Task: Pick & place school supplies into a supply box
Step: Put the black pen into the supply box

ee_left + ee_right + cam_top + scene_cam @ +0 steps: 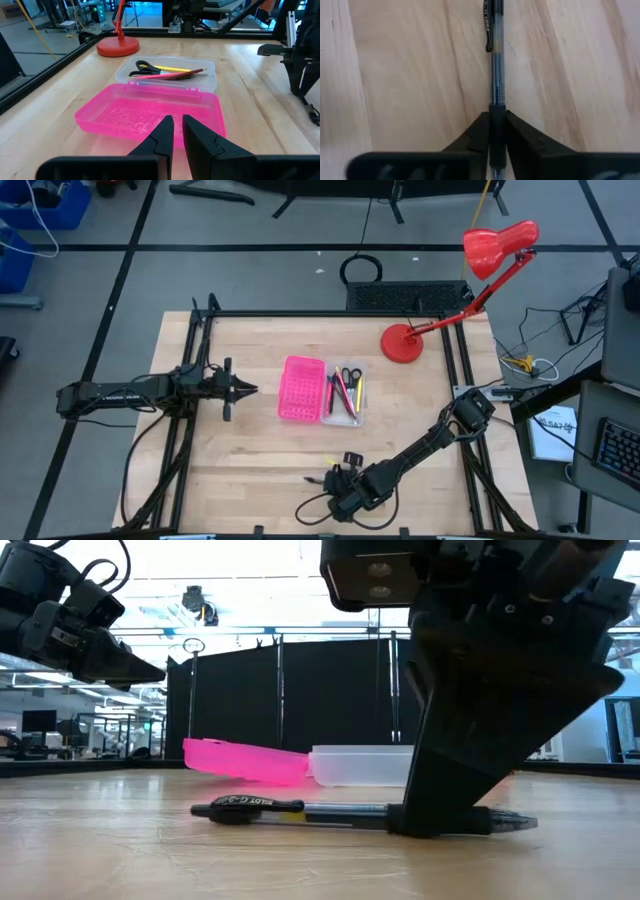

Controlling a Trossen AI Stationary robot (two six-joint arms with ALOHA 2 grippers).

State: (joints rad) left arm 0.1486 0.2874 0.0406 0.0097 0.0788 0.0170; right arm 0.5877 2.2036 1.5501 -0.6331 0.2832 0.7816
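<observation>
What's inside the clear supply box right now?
The clear supply box holds black-handled scissors, a yellow pencil and a pink-red pencil. The top-down camera shows other thin dark pens beside them; its low front wall hides their lower parts from the left wrist camera.

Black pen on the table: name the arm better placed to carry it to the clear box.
Right. Its claw is shut on the black pen; the left claw hovers by the pink tray.

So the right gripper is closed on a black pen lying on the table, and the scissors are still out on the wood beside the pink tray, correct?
Not quite. The right gripper is closed on the black pen on the table, but the scissors already lie inside the clear tray behind the pink tray, as the left wrist view shows.
</observation>
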